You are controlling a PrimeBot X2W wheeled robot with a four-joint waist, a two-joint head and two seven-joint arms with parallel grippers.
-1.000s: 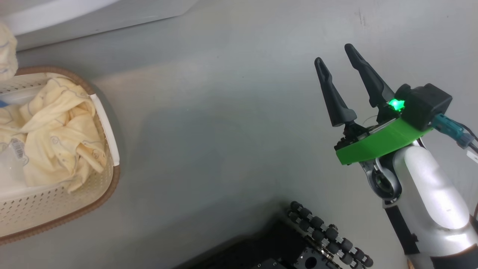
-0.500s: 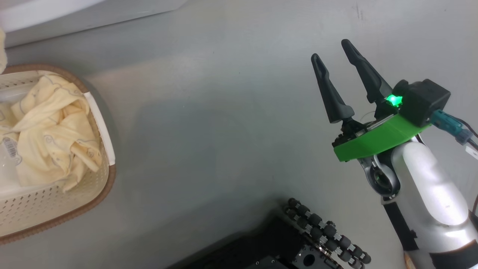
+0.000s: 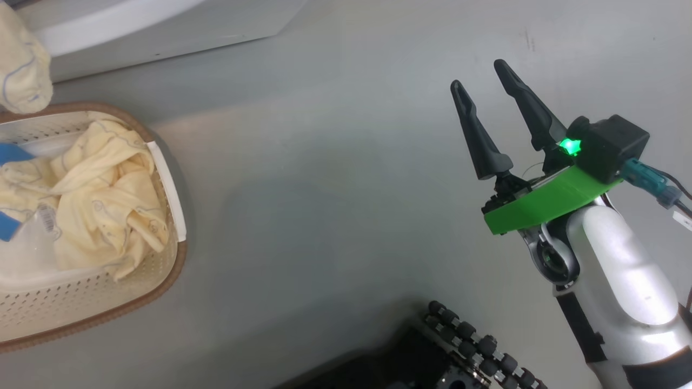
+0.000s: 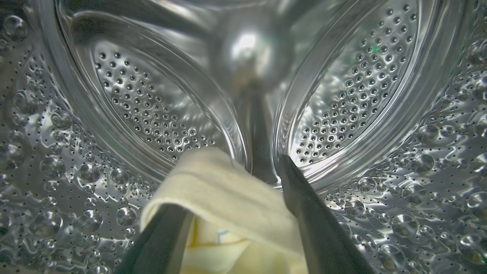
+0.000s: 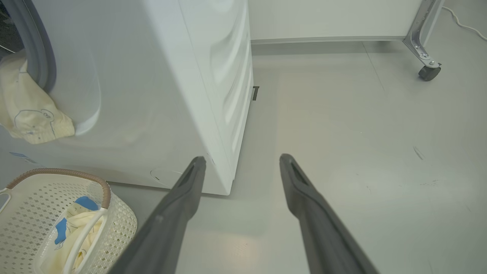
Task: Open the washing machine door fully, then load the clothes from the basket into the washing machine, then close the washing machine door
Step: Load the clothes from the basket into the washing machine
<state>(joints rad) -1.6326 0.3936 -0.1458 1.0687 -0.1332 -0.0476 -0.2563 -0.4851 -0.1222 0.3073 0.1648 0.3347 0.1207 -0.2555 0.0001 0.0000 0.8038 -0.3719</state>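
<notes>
Head view: right gripper (image 3: 478, 74) is hovering over the grey floor (image 3: 324, 189), pale forearm rising from lower right, fingers pointing up, jaws standing wide apart and holding nothing. Basket (image 3: 162, 281) is sitting on the floor at left, pale yellow clothes (image 3: 102, 205) lying crumpled inside with blue trim showing; a barcode tag (image 3: 47, 218) is lying among them, too small to read. A hanging garment (image 3: 21, 70) is dangling top left by the washing machine (image 3: 162, 27). Left wrist view: left gripper (image 4: 236, 179) is reaching inside the steel drum (image 4: 152, 114), fingers spread and pinching nothing, yellow cloth (image 4: 220, 198) draping over one finger. Right wrist view: the right fingers are pointing at the machine's front corner, the hanging garment is spilling over the grey seal (image 5: 36, 49), and the basket is sitting below it.
</notes>
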